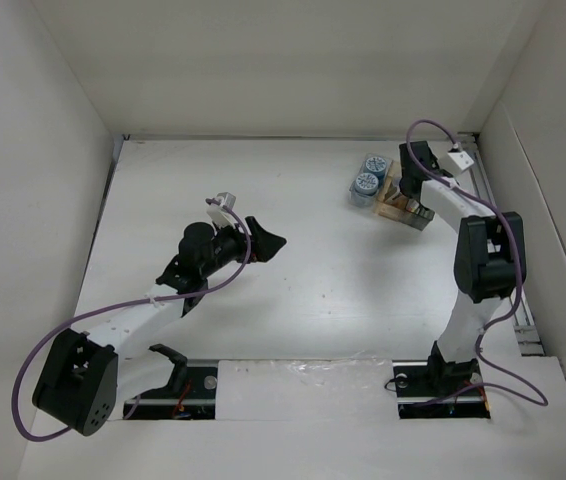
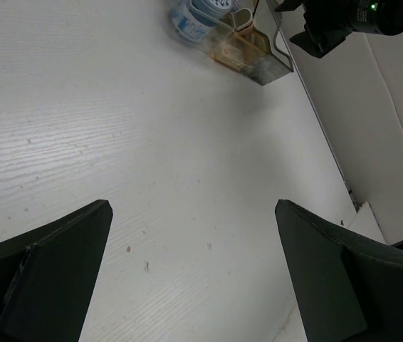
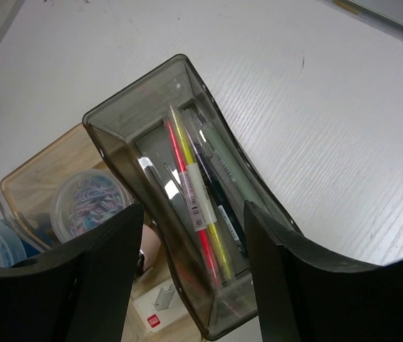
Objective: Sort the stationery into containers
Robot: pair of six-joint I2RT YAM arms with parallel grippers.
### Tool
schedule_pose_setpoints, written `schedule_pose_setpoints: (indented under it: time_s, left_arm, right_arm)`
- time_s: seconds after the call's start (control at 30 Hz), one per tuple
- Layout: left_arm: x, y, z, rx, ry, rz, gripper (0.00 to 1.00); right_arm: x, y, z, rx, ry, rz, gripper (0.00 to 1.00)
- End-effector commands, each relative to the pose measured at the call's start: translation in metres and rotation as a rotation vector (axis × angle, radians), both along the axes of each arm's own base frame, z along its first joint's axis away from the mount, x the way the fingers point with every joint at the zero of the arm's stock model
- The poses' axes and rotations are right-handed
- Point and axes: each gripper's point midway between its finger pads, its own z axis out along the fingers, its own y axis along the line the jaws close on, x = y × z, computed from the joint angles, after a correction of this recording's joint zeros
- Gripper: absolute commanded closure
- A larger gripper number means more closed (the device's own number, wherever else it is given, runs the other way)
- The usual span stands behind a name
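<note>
The joined containers [image 1: 395, 196] stand at the back right. Two blue cylinders [image 1: 369, 174] sit in the clear boxes at the cluster's left. In the right wrist view the smoky dark grey box [image 3: 127, 117] holds yellow, pink and dark pens [image 3: 200, 203]. The tan box [image 3: 34, 178] beside it holds a round tub of paper clips [image 3: 87, 203], a pinkish block [image 3: 150, 246] and a small white box [image 3: 160, 306]. My right gripper [image 3: 194, 249] is open and empty above the grey box's near end. My left gripper [image 2: 194, 235] is open and empty over bare table mid-left.
White walls enclose the table on the left, back and right. A metal rail [image 1: 503, 240] runs along the right edge behind my right arm [image 1: 488, 255]. The left wrist view shows the containers [image 2: 248, 57] far ahead, with the right arm [image 2: 351, 18] above them.
</note>
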Motion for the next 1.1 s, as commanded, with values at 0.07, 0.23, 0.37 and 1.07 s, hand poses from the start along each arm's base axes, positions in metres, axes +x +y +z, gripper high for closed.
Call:
schedule_pose_setpoints:
  time_s: [0.07, 0.23, 0.37, 1.07]
  left_arm:
    - [0.004, 0.003, 0.005, 0.003, -0.020, 0.027, 0.00]
    - [0.005, 0.012, 0.008, -0.009, -0.025, 0.081, 0.00]
    - [0.009, 0.023, 0.016, -0.004, -0.045, 0.150, 0.00]
    - [-0.017, 0.054, 0.056, -0.208, -0.187, 0.275, 0.00]
  right_arm:
    - [-0.007, 0.013, 0.048, 0.030, -0.119, 0.016, 0.35]
    - [-0.024, 0.040, 0.075, 0.106, -0.212, 0.091, 0.37]
    - [-0.049, 0.092, 0.110, 0.179, -0.338, 0.264, 0.37]
    - [-0.168, 0.260, 0.074, 0.378, -0.274, 0.807, 0.00]
